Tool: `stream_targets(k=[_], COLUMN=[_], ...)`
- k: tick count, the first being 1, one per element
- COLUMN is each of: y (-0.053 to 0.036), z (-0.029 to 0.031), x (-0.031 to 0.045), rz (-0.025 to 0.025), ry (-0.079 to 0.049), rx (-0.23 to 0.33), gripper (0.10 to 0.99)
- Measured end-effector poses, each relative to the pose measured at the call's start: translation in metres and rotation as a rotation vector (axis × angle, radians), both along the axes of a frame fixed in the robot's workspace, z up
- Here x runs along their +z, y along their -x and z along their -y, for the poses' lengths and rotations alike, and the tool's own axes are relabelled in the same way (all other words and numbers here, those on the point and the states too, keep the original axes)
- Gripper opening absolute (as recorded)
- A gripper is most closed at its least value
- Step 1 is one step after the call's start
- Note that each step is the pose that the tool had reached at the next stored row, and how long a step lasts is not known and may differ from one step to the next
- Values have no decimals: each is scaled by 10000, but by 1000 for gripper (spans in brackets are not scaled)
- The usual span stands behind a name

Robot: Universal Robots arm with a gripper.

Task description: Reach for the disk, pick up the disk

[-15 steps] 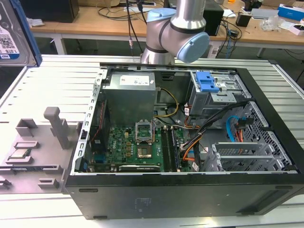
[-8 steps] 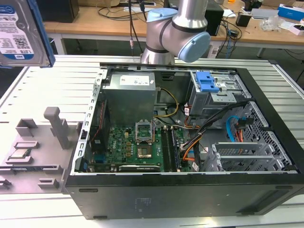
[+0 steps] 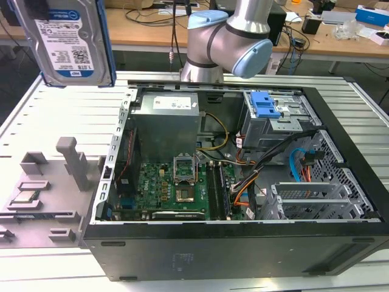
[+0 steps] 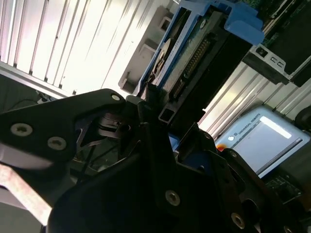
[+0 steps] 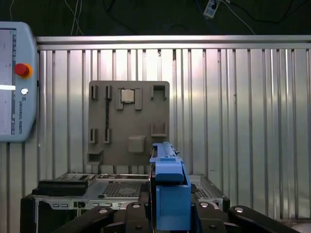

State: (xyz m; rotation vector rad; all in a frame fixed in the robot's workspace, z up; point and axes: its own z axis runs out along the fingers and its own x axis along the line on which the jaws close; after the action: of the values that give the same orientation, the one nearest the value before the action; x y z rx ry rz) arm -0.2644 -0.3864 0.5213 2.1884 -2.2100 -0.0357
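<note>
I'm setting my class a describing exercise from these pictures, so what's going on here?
A single robot arm has the disk clamped in its pincer and holds it in the air, clear of the slatted table. The open computer case lies on that table, its motherboard exposed. Beside the case, at the exterior view's left, a grey fixture carries a small CPU chip.

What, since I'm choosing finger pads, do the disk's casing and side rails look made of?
The disk: the casing looks like bare metal, silvery with a dull sheen, around a white-and-blue label that seems to be paper. Its side rails: probably moulded plastic, judging by the uniform blue colour, soft sheen and rounded, blocky shapes.
</note>
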Motion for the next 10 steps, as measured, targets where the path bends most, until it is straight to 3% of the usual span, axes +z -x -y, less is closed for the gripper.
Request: stream_targets(k=[10], y=[-410], z=[-5], x=[1], rz=[-1], ry=[1], rx=[-1], gripper=[369])
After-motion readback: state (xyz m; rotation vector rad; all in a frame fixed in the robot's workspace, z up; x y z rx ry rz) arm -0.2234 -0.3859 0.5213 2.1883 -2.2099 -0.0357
